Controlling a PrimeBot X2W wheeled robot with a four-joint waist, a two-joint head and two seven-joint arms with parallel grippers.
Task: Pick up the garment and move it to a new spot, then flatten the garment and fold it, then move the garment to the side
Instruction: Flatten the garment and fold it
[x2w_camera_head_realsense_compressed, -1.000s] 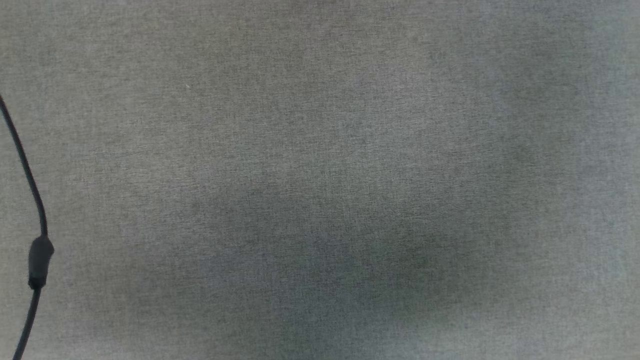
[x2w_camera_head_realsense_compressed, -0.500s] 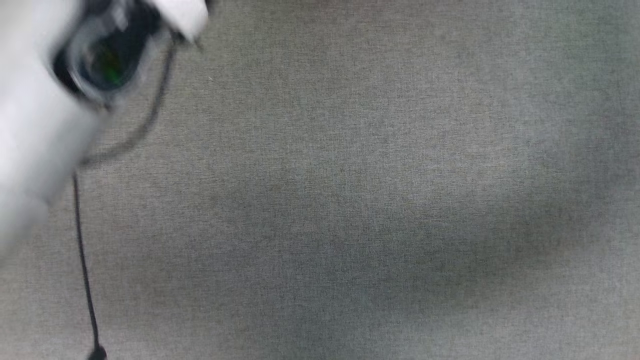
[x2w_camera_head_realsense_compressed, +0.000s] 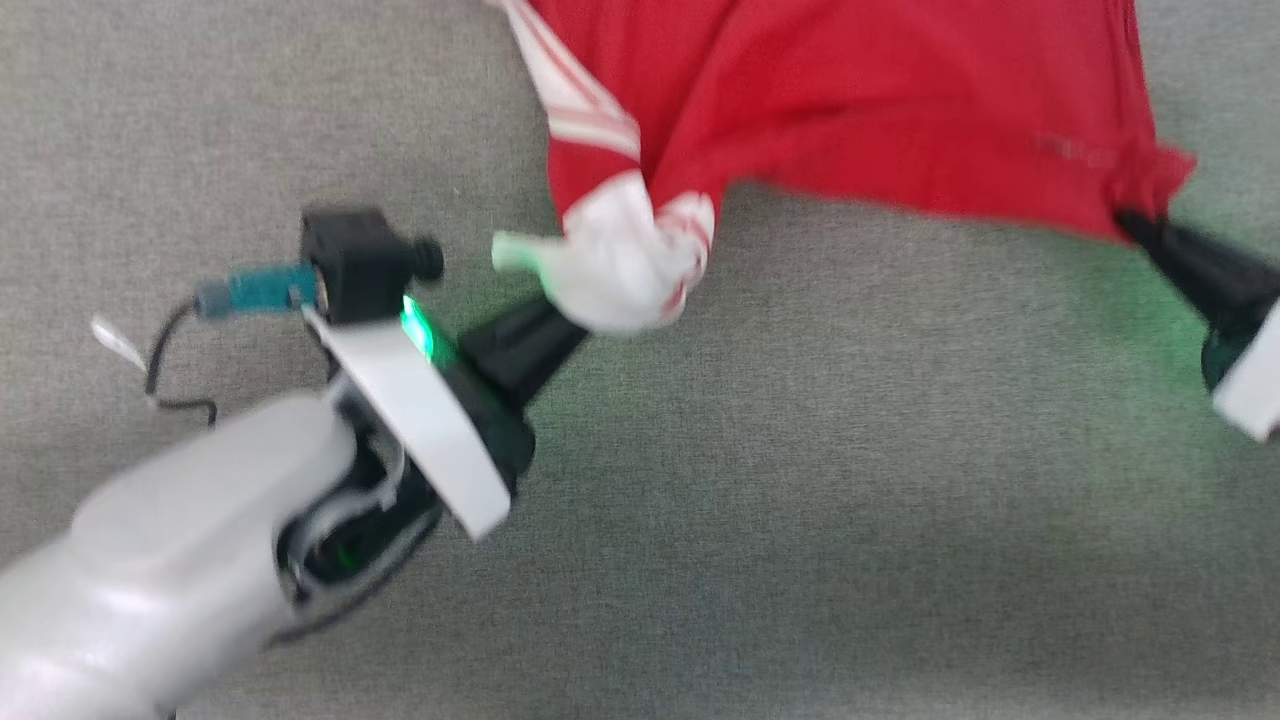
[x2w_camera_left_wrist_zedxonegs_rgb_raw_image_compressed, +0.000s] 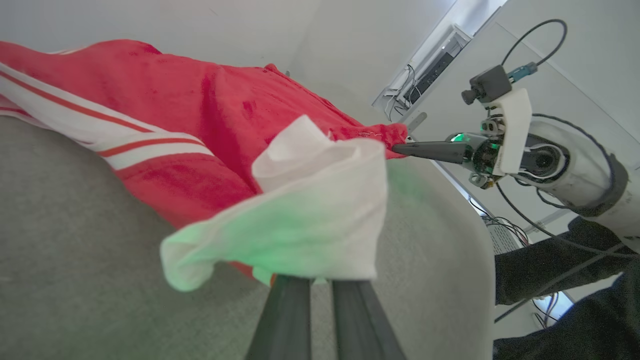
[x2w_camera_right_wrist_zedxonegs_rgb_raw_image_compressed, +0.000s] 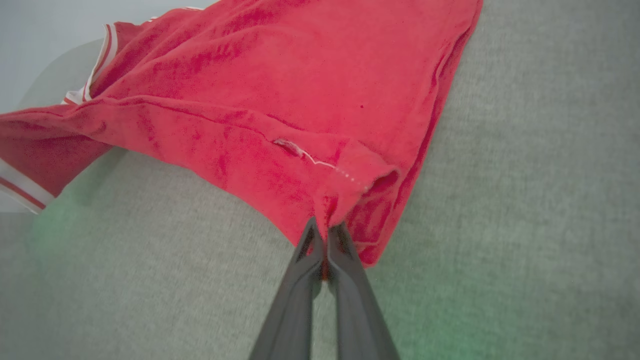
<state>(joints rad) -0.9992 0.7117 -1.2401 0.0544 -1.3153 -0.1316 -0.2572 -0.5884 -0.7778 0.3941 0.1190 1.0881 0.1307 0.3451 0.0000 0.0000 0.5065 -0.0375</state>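
Note:
The garment (x2w_camera_head_realsense_compressed: 850, 100) is red with a white sleeve and striped trim, and it hangs stretched between both grippers over the grey cloth-covered table (x2w_camera_head_realsense_compressed: 800, 520). My left gripper (x2w_camera_head_realsense_compressed: 570, 320) is shut on the bunched white sleeve (x2w_camera_left_wrist_zedxonegs_rgb_raw_image_compressed: 310, 225), which hides its fingertips. My right gripper (x2w_camera_head_realsense_compressed: 1135, 222) is shut on a red hem corner at the garment's other end. In the right wrist view the right gripper (x2w_camera_right_wrist_zedxonegs_rgb_raw_image_compressed: 325, 232) pinches that red corner of the garment (x2w_camera_right_wrist_zedxonegs_rgb_raw_image_compressed: 300, 75). The left wrist view shows the garment (x2w_camera_left_wrist_zedxonegs_rgb_raw_image_compressed: 225, 115) running across to the right gripper (x2w_camera_left_wrist_zedxonegs_rgb_raw_image_compressed: 400, 147).
A black cable (x2w_camera_head_realsense_compressed: 165, 370) loops beside my left wrist camera mount (x2w_camera_head_realsense_compressed: 350, 262). In the left wrist view the table's edge (x2w_camera_left_wrist_zedxonegs_rgb_raw_image_compressed: 480, 210) curves at the right, with cables and a dark shape (x2w_camera_left_wrist_zedxonegs_rgb_raw_image_compressed: 575, 280) beyond it.
Earlier the head view held bare grey surface and a cable, then my blurred left arm at the upper left. Now the garment and both shut grippers are in it; the view itself may have shifted.

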